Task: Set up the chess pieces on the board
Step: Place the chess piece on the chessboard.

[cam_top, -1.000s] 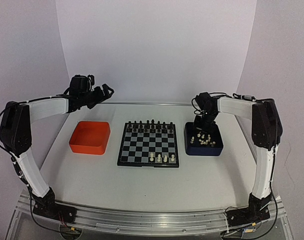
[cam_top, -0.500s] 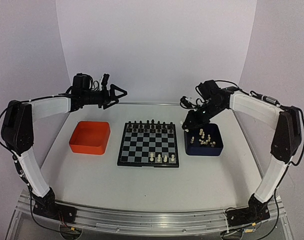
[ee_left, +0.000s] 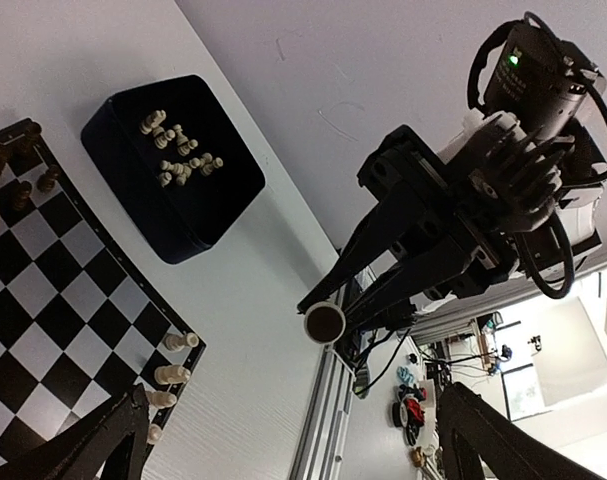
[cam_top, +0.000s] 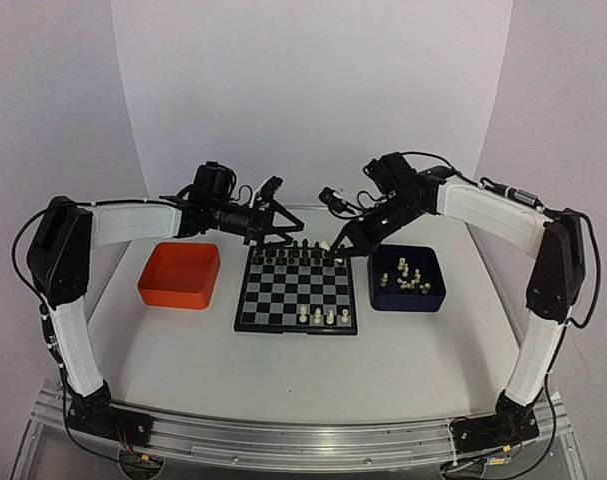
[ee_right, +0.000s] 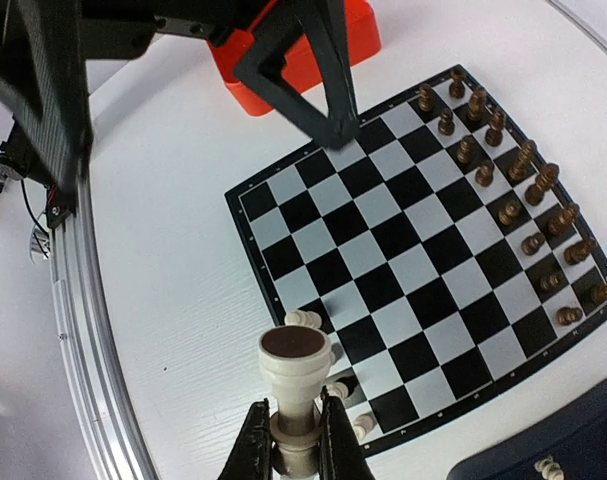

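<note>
Left arm: rises from its base at the near left, upper link upright, forearm about level and running right above the orange tray (cam_top: 180,275). The left gripper (cam_top: 280,213) hangs over the far left corner of the board (cam_top: 283,300), jaws spread wide, nothing between them.

Board: lies at the table's centre, between the two trays. Black pieces (cam_top: 298,250) line its far rows. A few cream-white chess pieces (cam_top: 323,316) stand on its near row, right of centre.

Right arm: reaches in from the right, forearm sloping down leftward toward the board's far right corner. The right gripper (ee_right: 295,440) is clenched on one cream-white piece (ee_right: 294,385), held above the board with its round dark-faced end pointing away from the fingers.

Dark blue tray (cam_top: 383,295): just right of the board, holding more cream-white pieces in a loose cluster.
</note>
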You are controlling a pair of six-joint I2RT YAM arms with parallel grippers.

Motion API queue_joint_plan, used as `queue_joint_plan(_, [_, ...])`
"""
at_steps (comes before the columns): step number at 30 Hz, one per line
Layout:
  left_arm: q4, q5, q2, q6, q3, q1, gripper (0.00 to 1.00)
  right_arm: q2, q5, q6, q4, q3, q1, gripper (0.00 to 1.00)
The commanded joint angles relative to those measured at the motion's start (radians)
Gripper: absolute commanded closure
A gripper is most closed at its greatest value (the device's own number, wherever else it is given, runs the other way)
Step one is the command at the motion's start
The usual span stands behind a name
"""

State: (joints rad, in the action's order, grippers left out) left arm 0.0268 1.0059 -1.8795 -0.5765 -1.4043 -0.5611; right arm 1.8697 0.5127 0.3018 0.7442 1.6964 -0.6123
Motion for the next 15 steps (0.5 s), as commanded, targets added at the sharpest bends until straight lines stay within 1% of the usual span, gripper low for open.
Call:
queue_joint_plan(1, [-0.005, 0.077, -0.025, -0.011, -0.057, -0.027, 0.03, 0.049, 0.048, 0.048, -0.006, 0.077, -0.039, 1.00])
queue_joint_plan(8, [0.003, 0.092, -0.055, -0.048, -0.056, -0.033, 0.17, 0.072, 0.049, 0.062, -0.015, 0.112, -0.057, 1.00])
queue_joint_plan(13, [0.002, 0.113, -0.077, -0.064, -0.068, -0.039, 0.36, 0.081, 0.045, 0.065, -0.025, 0.124, -0.058, 1.00])
queue_joint_plan(15, [0.000, 0.129, -0.087, -0.071, -0.072, -0.039, 0.42, 0.084, 0.032, 0.067, -0.030, 0.125, -0.058, 1.00])
